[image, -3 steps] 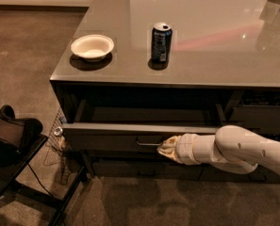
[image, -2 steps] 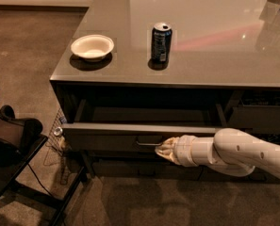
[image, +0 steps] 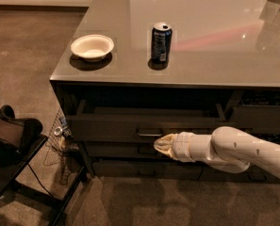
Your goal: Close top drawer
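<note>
The top drawer (image: 111, 127) is a wide, shallow dark grey drawer under the counter top. It stands pulled out a short way, with its dark inside showing behind the front. A small metal pull handle (image: 149, 134) sits at the middle of its flat front. My gripper (image: 161, 145) is at the end of the white arm that comes in from the right. Its tip is just below and to the right of the handle, up against the drawer front.
A white bowl (image: 92, 47) and a dark blue soda can (image: 161, 42) stand on the grey counter top (image: 224, 41). A black chair (image: 12, 149) and a wire basket (image: 59, 140) stand on the carpet at the left. Another drawer (image: 262, 117) sits at the right.
My gripper has crept a little to the left along the drawer front. The drawer's gap looks narrower.
</note>
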Robot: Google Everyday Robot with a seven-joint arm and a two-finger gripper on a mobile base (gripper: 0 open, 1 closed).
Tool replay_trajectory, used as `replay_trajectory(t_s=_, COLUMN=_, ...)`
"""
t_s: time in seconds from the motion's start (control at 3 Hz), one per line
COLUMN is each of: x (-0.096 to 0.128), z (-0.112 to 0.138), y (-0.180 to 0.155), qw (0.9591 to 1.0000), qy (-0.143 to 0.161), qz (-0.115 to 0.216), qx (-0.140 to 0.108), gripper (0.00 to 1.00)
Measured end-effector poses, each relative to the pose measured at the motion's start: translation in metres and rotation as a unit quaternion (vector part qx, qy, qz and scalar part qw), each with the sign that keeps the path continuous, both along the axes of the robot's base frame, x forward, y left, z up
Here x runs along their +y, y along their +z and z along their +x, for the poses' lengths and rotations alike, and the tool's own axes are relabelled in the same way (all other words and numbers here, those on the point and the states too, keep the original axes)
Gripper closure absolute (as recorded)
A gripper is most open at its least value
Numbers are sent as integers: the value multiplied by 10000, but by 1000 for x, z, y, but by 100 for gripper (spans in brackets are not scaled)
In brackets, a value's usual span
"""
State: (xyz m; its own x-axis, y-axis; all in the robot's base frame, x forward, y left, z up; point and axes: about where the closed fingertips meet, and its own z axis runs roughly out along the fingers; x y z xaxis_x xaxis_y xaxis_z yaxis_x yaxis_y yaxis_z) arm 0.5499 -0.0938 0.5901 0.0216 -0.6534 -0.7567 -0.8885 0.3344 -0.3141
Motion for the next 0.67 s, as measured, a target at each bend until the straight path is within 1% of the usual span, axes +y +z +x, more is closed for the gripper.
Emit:
replay_trajectory(t_s=0.33, x=-19, z=50, y=3, qw=9997, qy=-158, qz=3, qx=-182, gripper=100)
replay_trajectory(t_s=0.67, x=-32, z=79, y=5, qw=9993, qy=-251, qz=-10, qx=-270, gripper=100)
